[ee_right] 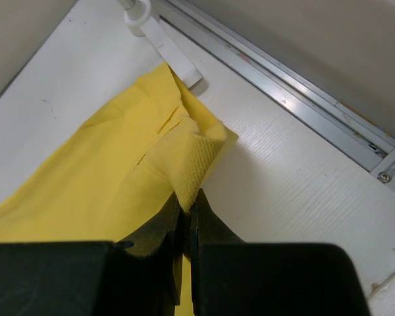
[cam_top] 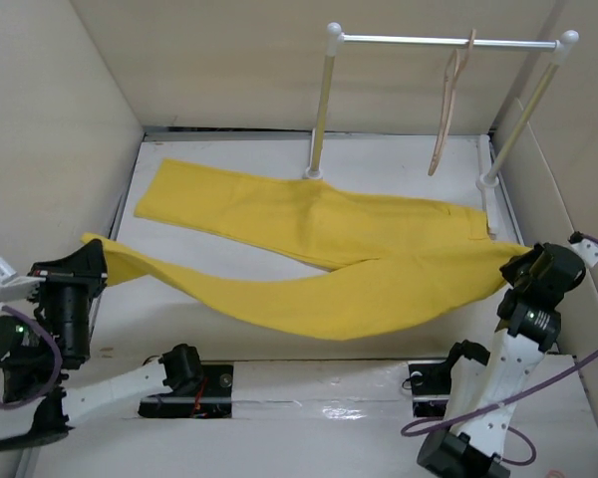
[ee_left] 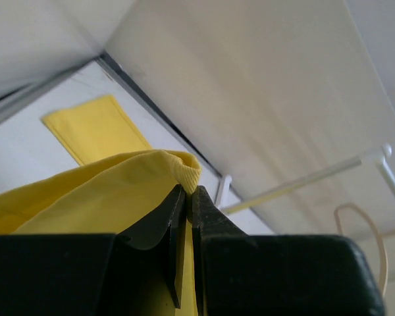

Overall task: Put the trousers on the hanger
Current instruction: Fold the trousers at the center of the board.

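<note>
Yellow soft cloth trousers [cam_top: 319, 249] are spread across the white table [cam_top: 279, 344], and their long axis goes from left to right. The waistband is at the right end and the two leg ends point to the left. The far leg lies flat and points toward the far left corner. The near leg is raised at its end, where the black left gripper [cam_top: 98, 261] holds it; the jaws are pressed together on the hem, with a small fold of cloth coming out above the tips. At the right end, the black right gripper [cam_top: 518, 264] is closed on a corner of the waistband, and this corner is also lifted well above the table.

Behind the trousers stands a white metal rail [cam_top: 448, 41] on two posts. The foot of the left post is at the far edge of the cloth, and the foot of the right post is just beside the waistband. A thin pale wooden hanger [cam_top: 447, 110] hangs by its hook from the rail, near the right post, above the waist part and apart from the cloth. Beige walls [cam_top: 60, 119] enclose the table on the left, far and right sides.
</note>
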{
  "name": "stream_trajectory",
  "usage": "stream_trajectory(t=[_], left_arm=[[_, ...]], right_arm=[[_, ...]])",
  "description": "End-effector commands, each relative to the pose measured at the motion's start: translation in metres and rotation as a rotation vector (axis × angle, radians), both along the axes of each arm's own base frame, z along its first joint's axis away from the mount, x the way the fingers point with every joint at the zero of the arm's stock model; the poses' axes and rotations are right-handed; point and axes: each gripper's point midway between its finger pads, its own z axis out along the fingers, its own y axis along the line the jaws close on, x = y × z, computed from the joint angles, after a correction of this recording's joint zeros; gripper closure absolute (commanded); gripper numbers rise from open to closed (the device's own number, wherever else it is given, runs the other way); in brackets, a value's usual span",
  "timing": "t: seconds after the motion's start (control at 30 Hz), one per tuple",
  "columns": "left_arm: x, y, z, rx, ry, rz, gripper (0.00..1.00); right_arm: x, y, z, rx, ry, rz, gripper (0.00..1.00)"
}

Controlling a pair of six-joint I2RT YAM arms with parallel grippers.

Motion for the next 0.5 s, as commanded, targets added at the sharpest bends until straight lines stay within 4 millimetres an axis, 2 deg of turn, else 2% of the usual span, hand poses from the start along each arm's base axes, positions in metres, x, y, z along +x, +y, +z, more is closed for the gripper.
stream_trajectory(t=[0.0,0.1,0.13,0.23,0.27,0.3,0.33,0.43,0.47], left_arm=[[0.006,0.013,-0.011,0.074,0.143,0.13,1.0],[0.011,0.011,-0.006,0.03,0.13,0.052,1.0],[0.013,0.007,-0.006,0.022,0.128,0.035,1.0],[0.021,-0.043,-0.017,0.174,0.198,0.009,1.0],[0.028,-0.08,-0.027,0.296,0.225,0.019,1.0],[0.031,-0.095,-0.029,0.373,0.234,0.028,1.0],[0.037,-0.119,-0.017,0.289,0.185,0.037,1.0],[0.043,-0.146,-0.006,0.313,0.159,0.034,1.0],[0.047,-0.165,-0.005,0.352,0.165,0.032,1.0]], right_arm=[[0.036,-0.023,0.037,-0.06,-0.088,0.01,1.0],[0.058,-0.027,0.054,-0.033,-0.14,0.034,1.0],[0.064,-0.029,0.048,-0.007,-0.11,0.04,1.0],[0.071,-0.027,0.054,0.006,-0.116,0.059,1.0],[0.073,-0.022,0.054,0.008,-0.125,0.078,1.0],[0.072,-0.02,0.054,0.009,-0.133,0.085,1.0],[0.07,-0.014,0.054,0.002,-0.148,0.102,1.0],[0.067,-0.008,0.057,-0.011,-0.204,0.112,1.0],[0.065,-0.005,0.047,0.001,-0.199,0.117,1.0]])
